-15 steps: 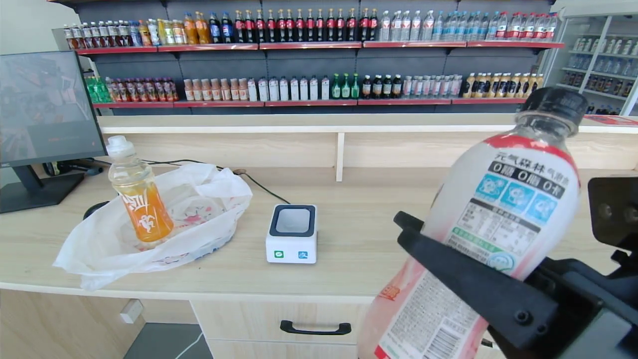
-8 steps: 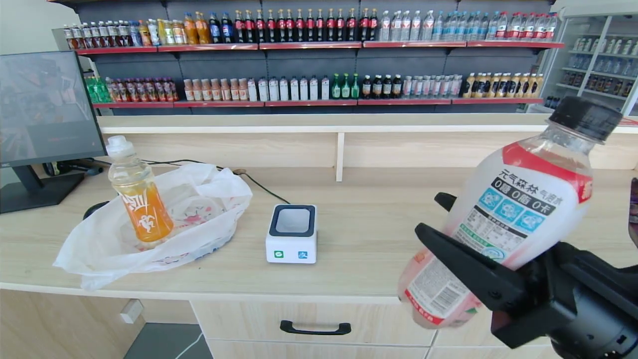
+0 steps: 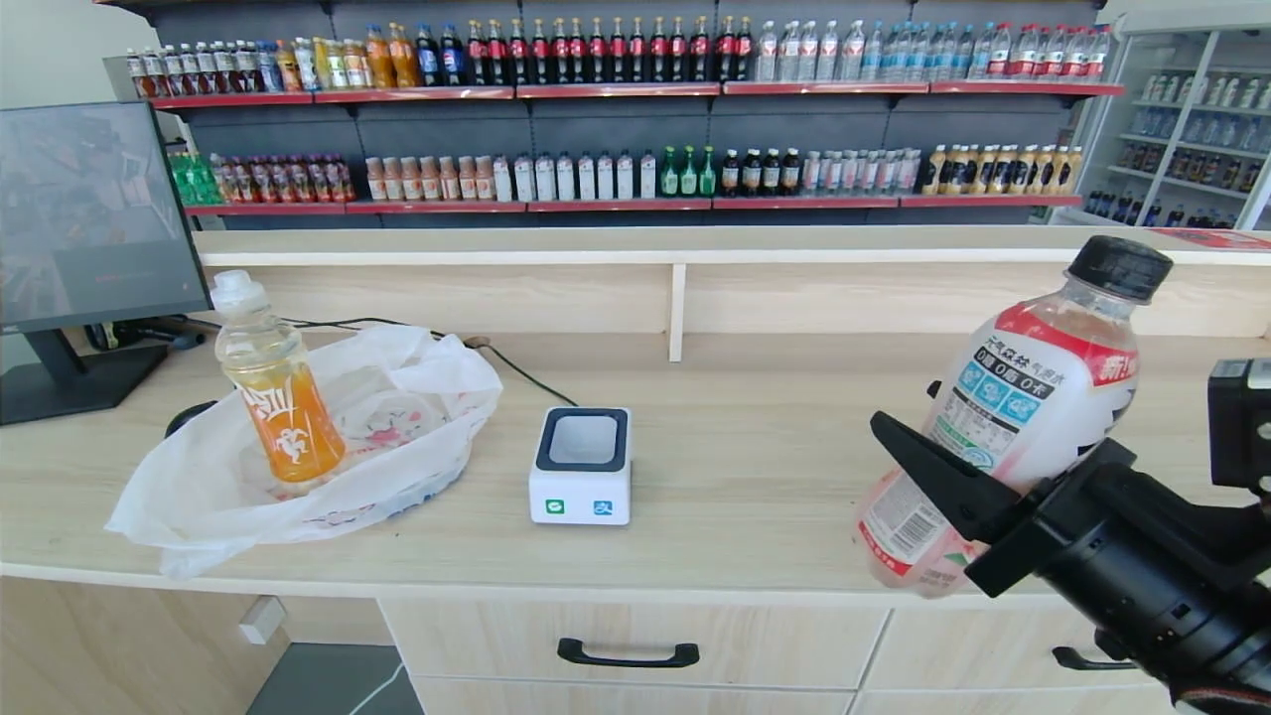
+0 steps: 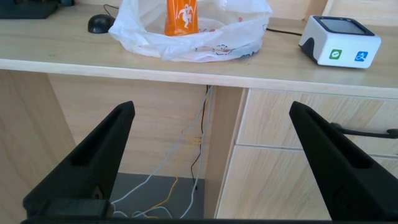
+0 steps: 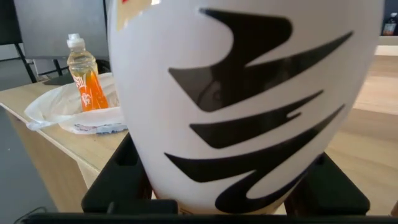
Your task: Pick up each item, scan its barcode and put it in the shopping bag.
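The right gripper (image 3: 918, 417), clamped on the tilted pink bottle (image 3: 1033, 397), has sunk toward the counter (image 3: 735, 467)'s near right edge, with bare wood leftward to the scanner (image 3: 582, 465), while the left gripper (image 4: 211, 109) gapes empty.

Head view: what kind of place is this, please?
Probably a convenience store checkout: shelves of bottled drinks behind, a barcode scanner on the counter, and a shopping bag beside it.

white bottle (image 5: 249, 106) up close (black stripes), gripped in claw (image 5: 227, 190) | orange drink (image 5: 86, 81) upright in shopping bag (image 5: 56, 109) on counter (image 5: 367, 118)
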Tool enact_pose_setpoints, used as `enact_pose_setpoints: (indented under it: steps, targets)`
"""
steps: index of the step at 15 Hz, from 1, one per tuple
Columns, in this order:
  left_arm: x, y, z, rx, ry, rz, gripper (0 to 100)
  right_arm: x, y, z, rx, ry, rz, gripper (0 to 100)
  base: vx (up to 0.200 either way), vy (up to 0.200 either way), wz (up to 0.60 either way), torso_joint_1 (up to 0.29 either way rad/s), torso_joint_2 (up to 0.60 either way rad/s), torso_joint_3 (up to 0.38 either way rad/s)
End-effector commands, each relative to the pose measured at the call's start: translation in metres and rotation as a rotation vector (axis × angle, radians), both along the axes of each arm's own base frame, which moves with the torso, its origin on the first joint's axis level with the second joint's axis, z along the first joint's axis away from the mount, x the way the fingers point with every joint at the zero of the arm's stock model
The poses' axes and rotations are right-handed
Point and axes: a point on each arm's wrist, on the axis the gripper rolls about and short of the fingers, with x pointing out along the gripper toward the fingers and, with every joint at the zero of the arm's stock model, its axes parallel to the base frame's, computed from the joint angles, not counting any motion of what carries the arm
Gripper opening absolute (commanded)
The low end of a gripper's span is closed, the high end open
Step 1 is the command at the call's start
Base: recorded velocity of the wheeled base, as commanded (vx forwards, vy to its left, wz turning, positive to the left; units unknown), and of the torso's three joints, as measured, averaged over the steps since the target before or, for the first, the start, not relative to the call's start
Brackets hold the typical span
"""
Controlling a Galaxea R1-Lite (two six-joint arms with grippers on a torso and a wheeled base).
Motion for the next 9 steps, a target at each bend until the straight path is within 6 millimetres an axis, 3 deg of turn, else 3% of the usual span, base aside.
enact_pose_setpoints:
  steps: [1, 7, 9]
  targets:
    - [0.0, 0.0, 0.0, 0.0, -0.001, 0.0, 100, 0.0001, -0.0034, 0.0002, 0.003, -0.001, -0.013, 0, -0.2, 0.0, 0.0, 0.002, 0.0, 0.002]
    - [0.0, 0.0, -0.0001, 0.0, 0.0, 0.0, 100, 0.0006, -0.0067, -0.0002, 0.005, 0.002, -0.028, 0, 0.0, 0.0, 0.0, 0.0, 0.0, 0.0]
    - [0.0001, 0.0, -0.0004, -0.002, 0.0, 0.0, 100, 0.0, -0.0072, 0.0007, 0.016, 0.004, -0.025, 0, 0.0, 0.2, 0.0, 0.005, 0.0, 0.005]
